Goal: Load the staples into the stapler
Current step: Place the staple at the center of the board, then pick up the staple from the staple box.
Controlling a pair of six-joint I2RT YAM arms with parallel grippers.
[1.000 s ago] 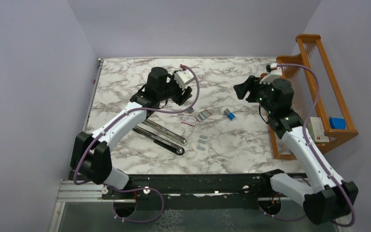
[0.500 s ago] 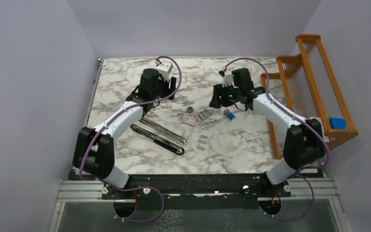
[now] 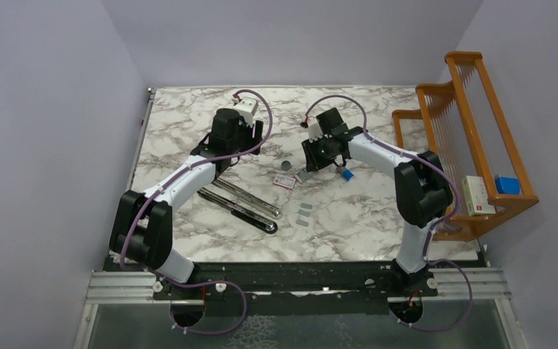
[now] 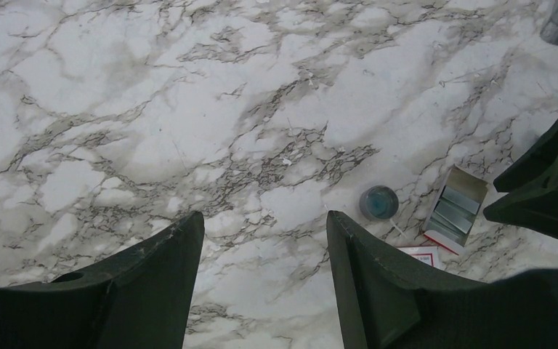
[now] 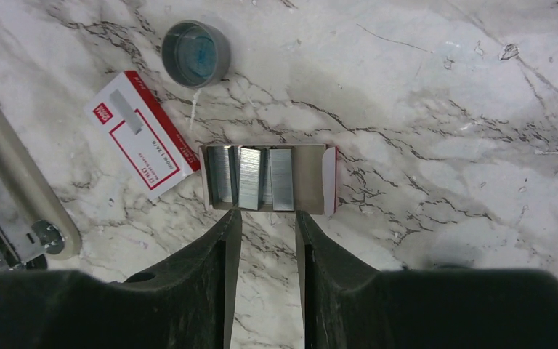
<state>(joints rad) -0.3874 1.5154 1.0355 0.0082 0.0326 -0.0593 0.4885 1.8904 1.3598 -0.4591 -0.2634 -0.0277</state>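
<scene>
Staples (image 5: 251, 178) sit in their tray (image 5: 309, 178), just past the tips of the right gripper (image 5: 267, 218), jaws narrowly apart, gripping nothing. Left gripper (image 4: 265, 225) gapes wide, empty too.

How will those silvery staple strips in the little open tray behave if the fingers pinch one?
The staples look like thin, smooth metal, so they are probably stiff, light and rather slippery. They lie packed side by side in a shallow tray, so neighbouring strips may shift or lift along with the one pinched.
</scene>
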